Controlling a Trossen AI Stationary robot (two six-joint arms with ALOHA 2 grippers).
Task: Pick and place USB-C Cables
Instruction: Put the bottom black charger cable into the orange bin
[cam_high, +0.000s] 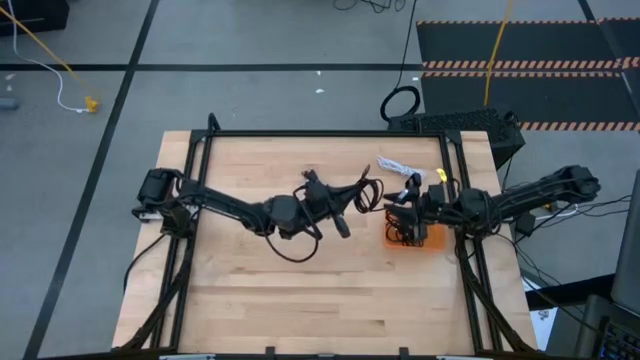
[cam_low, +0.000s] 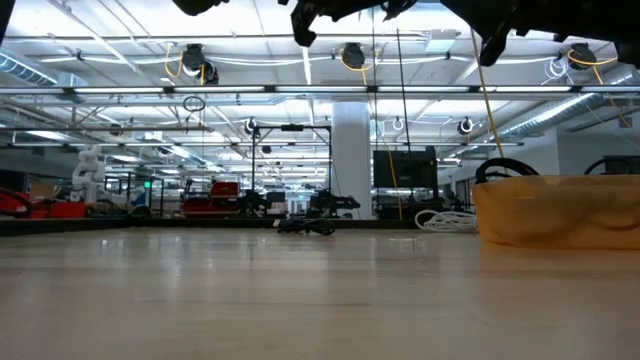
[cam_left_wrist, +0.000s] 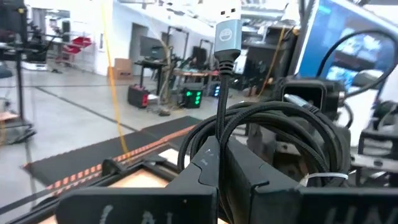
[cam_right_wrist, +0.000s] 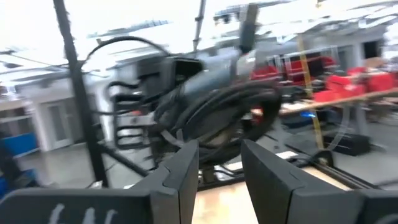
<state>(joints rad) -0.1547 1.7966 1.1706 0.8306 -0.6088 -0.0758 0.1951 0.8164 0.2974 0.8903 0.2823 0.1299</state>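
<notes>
My left gripper (cam_high: 348, 203) is over the middle of the table, shut on a black coiled USB-C cable (cam_high: 366, 191), also seen in the left wrist view (cam_left_wrist: 280, 134). My right gripper (cam_high: 408, 207) is open and empty (cam_right_wrist: 221, 168) over the orange tray (cam_high: 432, 240), facing the left gripper. A black cable (cam_high: 403, 232) lies in the tray. A white cable (cam_high: 395, 165) lies on the table beyond the tray. Another black cable (cam_low: 305, 225) lies toward the far edge. My left gripper pinches several strands of the black coil (cam_left_wrist: 214, 152) between its two fingers. The fingers reach roughly level toward the table's right. The coil is lifted clear of the table, and one connector end (cam_left_wrist: 227, 31) sticks out past the fingertips.
The orange tray (cam_low: 555, 212) stands near the table's right edge. A black frame (cam_high: 320, 133) runs round the table. Beyond the table are a large black ring loop (cam_high: 400, 103) and a hanging yellow cord (cam_high: 495, 50). Bare wood (cam_high: 330, 300) lies toward the near edge.
</notes>
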